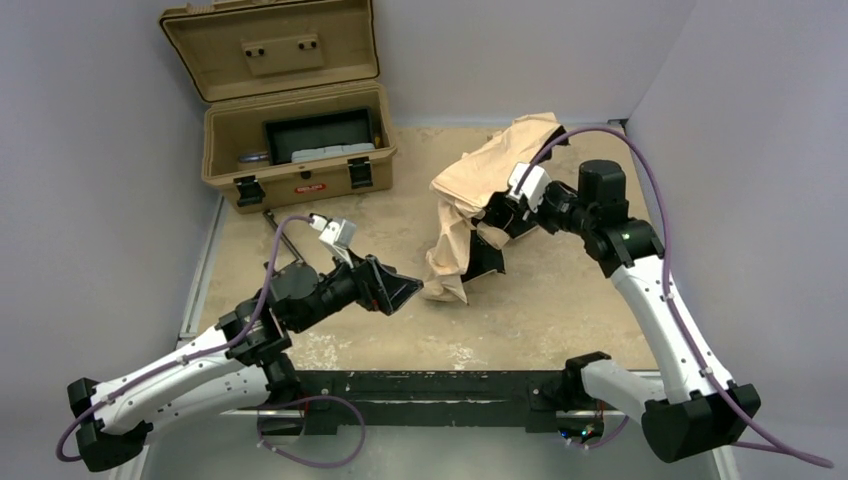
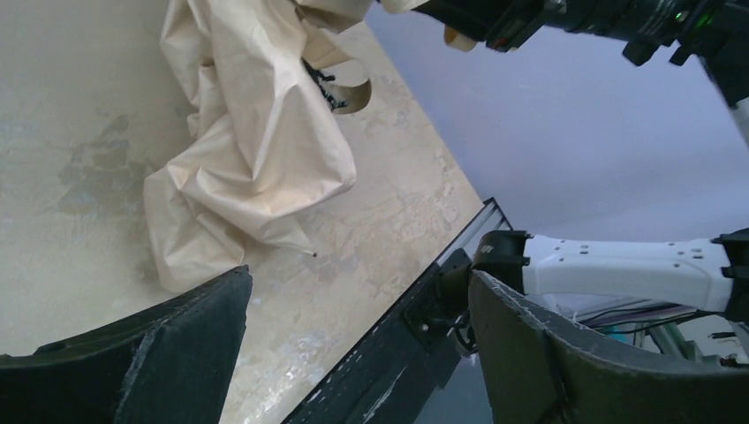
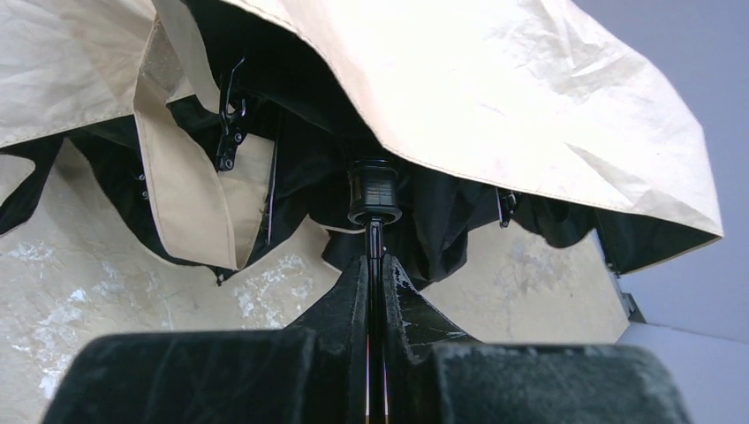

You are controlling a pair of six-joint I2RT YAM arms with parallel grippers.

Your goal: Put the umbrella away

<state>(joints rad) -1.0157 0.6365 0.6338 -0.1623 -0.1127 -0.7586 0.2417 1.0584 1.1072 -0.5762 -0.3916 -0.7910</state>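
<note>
Where the right jaws press together on its thin dark shaft (image 3: 374, 234), just below the black collar, the umbrella (image 1: 478, 195) is held at the far right-centre of the table (image 1: 570, 310).

- Canopy: beige, half collapsed and crumpled, with dark ribs and black lining showing underneath. One long fold hangs down to the table on the near-left side.
- Left jaws: wide apart and holding nothing, well above the table.
- Case (image 1: 300, 150): tan and hard, at the far left, well apart from the umbrella. The lid stands raised, and a dark tray inside holds items too small to name.
- Between case and left arm: a thin dark rod-like item (image 1: 283, 235) lies on the table, identity unclear.
- Walls (image 1: 90, 150): pale, closing the table at left, far and right.
</note>
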